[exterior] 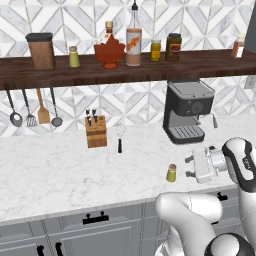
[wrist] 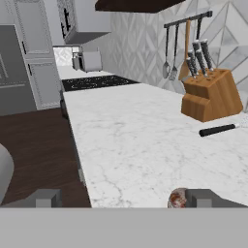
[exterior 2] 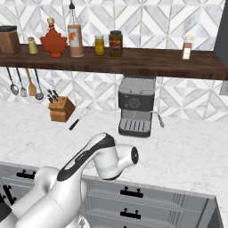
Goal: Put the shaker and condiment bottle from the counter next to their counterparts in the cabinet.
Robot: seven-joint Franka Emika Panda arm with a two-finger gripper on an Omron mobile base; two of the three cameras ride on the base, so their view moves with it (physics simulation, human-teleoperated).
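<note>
A tiny yellow-green shaker (exterior: 171,173) stands on the white marble counter (exterior: 60,170), near its front edge. My gripper (exterior: 188,167) is open and lies level just right of the shaker, apart from it. In the hand view the shaker's metal cap (wrist: 177,199) shows low down, just inside the right fingertip (wrist: 208,198). On the cabinet (exterior: 150,70) stand the twin shaker (exterior: 74,56), the red maple-leaf bottle (exterior: 109,52) and, right beside it, the tall condiment bottle (exterior: 133,40). From the right base view these read as shaker (exterior 2: 31,45), leaf bottle (exterior 2: 54,42) and condiment bottle (exterior 2: 75,33).
A knife block (exterior: 96,131) and a whisk (exterior: 120,137) lie at the back of the counter, left of an espresso machine (exterior: 187,111). Utensils (exterior: 32,107) hang under the shelf. Two jars (exterior: 165,49) and a brown canister (exterior: 41,51) also stand on the shelf.
</note>
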